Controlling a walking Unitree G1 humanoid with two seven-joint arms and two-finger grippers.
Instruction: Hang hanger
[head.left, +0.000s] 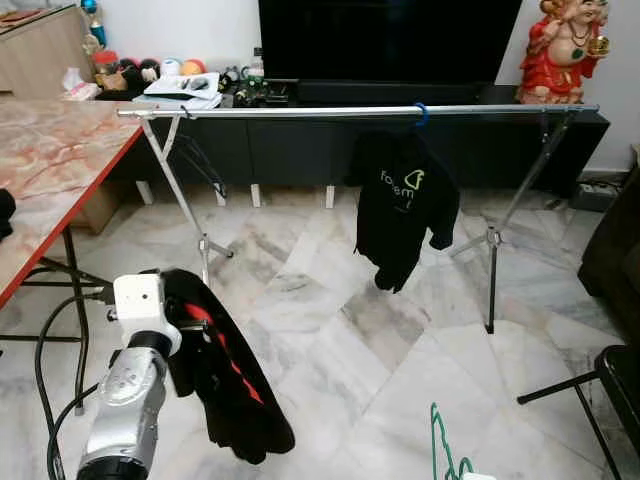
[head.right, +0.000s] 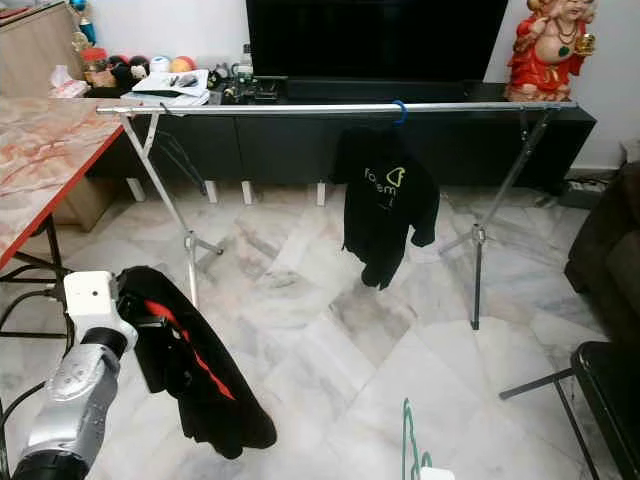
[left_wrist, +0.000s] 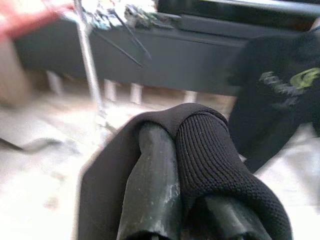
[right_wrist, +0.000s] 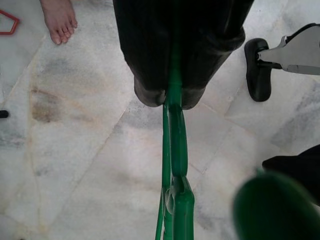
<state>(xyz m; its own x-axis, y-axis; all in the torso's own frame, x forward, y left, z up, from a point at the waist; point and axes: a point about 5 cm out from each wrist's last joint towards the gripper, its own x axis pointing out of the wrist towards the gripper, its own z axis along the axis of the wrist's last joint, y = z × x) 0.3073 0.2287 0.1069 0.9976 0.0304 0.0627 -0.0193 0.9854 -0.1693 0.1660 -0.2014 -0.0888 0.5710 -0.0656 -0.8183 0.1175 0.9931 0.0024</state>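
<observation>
Low before the rail (head.left: 350, 112), our right gripper (right_wrist: 171, 95) pinches the green hanger (right_wrist: 172, 150); our left gripper (left_wrist: 175, 200), seemingly shut, carries a black garment (head.left: 225, 370).

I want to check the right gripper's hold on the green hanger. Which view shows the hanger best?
The right wrist view: the green hanger runs pinched between the right gripper's black fingers. The left eye view and right eye view show just a sliver of it at the bottom edge.
</observation>
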